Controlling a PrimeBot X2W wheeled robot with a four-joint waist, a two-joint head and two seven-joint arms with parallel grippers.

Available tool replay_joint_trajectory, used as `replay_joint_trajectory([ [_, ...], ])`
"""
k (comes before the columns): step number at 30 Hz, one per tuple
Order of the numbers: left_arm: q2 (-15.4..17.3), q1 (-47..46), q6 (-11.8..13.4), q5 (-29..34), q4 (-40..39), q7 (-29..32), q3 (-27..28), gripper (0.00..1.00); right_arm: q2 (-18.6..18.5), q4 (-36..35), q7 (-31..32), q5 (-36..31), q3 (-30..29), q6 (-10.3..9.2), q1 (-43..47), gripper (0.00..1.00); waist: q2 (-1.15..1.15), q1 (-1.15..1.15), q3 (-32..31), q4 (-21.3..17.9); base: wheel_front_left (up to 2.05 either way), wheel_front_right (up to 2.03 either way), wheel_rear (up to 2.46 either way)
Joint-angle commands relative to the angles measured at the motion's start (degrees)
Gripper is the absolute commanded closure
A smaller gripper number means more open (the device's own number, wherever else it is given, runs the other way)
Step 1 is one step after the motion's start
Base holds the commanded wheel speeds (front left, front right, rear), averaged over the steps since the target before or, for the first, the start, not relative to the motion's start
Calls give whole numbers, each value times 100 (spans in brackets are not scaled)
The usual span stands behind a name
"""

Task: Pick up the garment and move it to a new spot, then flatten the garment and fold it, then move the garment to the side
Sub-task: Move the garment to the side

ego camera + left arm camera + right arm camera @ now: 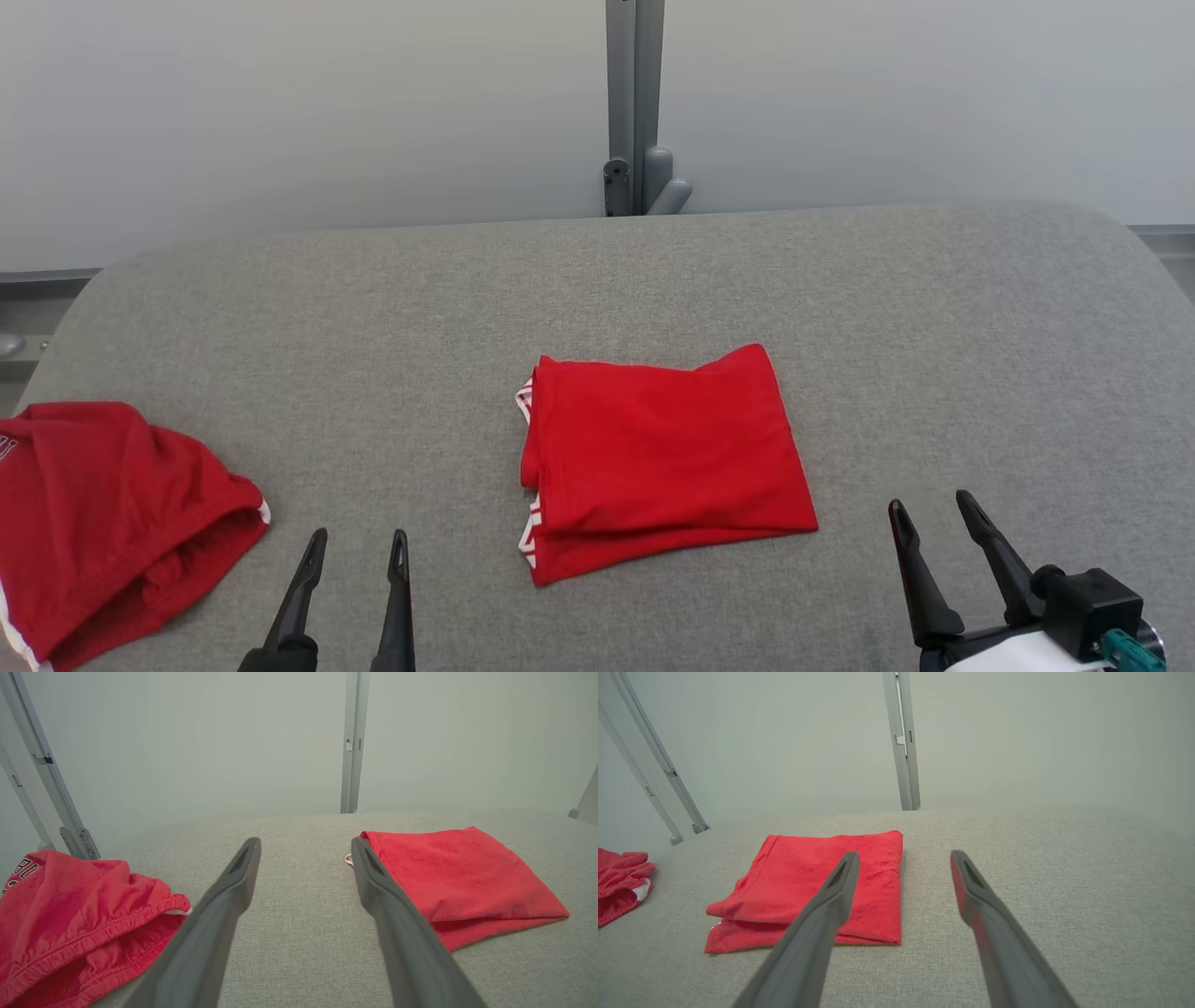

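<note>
Grey table (pixel 653 280), two red garments (pixel 663 457), two spread grippers (pixel 359 551)

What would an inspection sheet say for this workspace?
Surface: table, grey fabric, flat.
Job's things: folded garment, red, lying mid-table, touched by neither gripper.
Clutter: crumpled garment, red, at the table's left edge.
Grippers: left gripper open and empty; right gripper open and empty; both over the near edge.
Cables: nothing seen.
Surroundings: pale wall and grey post behind the table.
</note>
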Motion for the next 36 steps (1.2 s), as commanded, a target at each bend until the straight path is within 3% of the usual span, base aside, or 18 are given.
replay_joint_trajectory([
  [1, 1, 41, 10, 22, -6, -2, -3, 0, -41, 106, -14, 208, 61, -1, -93, 0, 0, 0, 33, 23, 0, 0, 0],
  [7, 1, -65, -26, -5, -10, -2, -126, 0, -387, 978, -14, 1476, 694, -1, -615, 0, 0, 0, 204, 193, 0, 0, 0],
  [11, 1, -142, -11, -27, -67, -2, -181, 0, -810, 1470, 8, 2538, 1248, -1, -1233, 0, 0, 0, 386, 339, 0, 0, 0],
  [23, 1, -544, 33, -129, -108, -2, -354, 0, -1822, 1919, 787, 4910, 2303, 0, -2783, 0, 0, 0, 1116, 736, 0, 0, 0],
  [29, 2, -758, 60, -189, -70, -2, -417, 0, -2131, 2100, 1473, 5823, 2649, 0, -3170, 0, 0, 0, 1375, 908, 0, 0, 0],
  [36, 1, -888, 94, -227, -58, -2, -459, 0, -2336, 2133, 1795, 6320, 2933, 0, -3420, 0, 0, 0, 1549, 977, 0, 0, 0],
])
